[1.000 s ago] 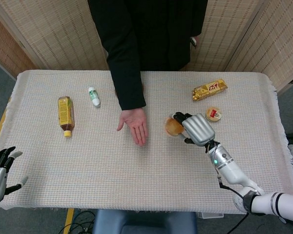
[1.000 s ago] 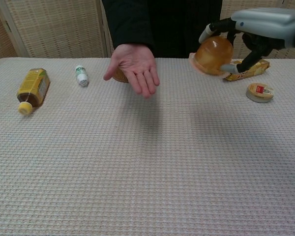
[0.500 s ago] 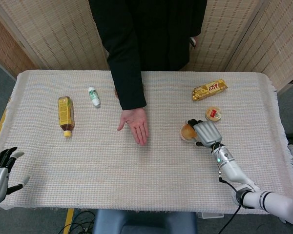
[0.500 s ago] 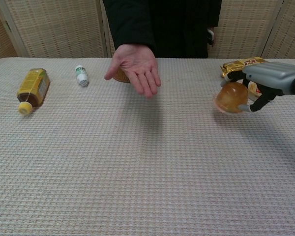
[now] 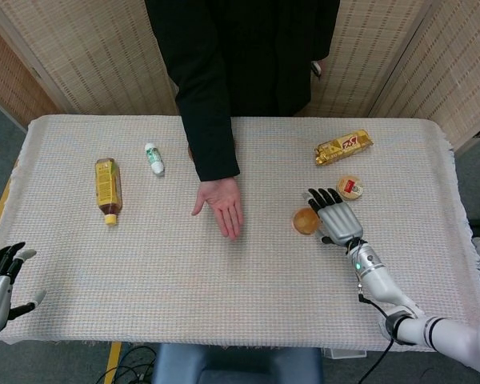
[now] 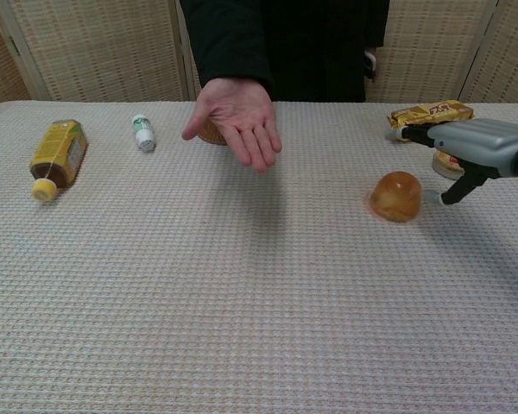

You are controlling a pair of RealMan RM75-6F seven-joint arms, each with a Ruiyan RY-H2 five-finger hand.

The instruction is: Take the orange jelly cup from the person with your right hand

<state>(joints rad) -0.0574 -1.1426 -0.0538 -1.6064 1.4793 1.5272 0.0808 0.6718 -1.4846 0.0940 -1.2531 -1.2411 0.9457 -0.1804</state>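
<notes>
**Observer:** Your right hand (image 5: 334,216) is spread flat with its fingers apart, holding nothing. It hovers low over the worktop (image 5: 144,264) on the right side.

**Operator:** And the orange jelly cup?

**Observer:** The orange jelly cup (image 5: 306,221) sits on the worktop, dome up, just beside your right hand on its inner side. In the chest view the orange jelly cup (image 6: 395,196) stands close to the right hand (image 6: 475,147), with the thumb's tip right at the cup's edge.

**Operator:** Where is the person?

**Observer:** The person's hand (image 5: 220,204) is held out palm up near the middle of the worktop, well left of the cup. From the chest camera the person's hand (image 6: 237,116) shows open and raised above the cloth.

**Operator:** What lies near my right hand?

**Observer:** A small round lidded cup (image 5: 350,187) sits just past your fingertips, and a gold snack packet (image 5: 344,147) lies further back.

**Operator:** And my left?

**Observer:** Your left hand (image 5: 0,280) shows only at the lower left corner of the head view, fingers apart and gripping nothing. On that side of the worktop a tea bottle (image 5: 107,189) lies on its side, and a small white bottle (image 5: 154,158) lies nearer the person.
</notes>
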